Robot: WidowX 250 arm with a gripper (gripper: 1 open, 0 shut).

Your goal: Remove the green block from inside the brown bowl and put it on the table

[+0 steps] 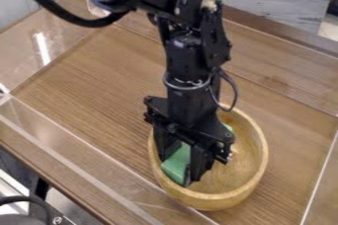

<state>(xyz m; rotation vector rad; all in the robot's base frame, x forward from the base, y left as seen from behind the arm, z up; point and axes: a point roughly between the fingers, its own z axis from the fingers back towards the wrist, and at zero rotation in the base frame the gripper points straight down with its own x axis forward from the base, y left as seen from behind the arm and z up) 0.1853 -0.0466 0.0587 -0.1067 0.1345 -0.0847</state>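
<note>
Here, the dark hand (189,155) grips the green block (176,164) inside the brown bowl (238,178).

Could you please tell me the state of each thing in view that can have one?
Gripper: fingers closed, pointing down into the bowl, at the block; a firm grip cannot be confirmed.
Green block: inside the bowl, partly hidden by the fingers.
Brown bowl: upright on the table, with the block in it.
Table: bearing the bowl, with clear walls along its edges.
</note>
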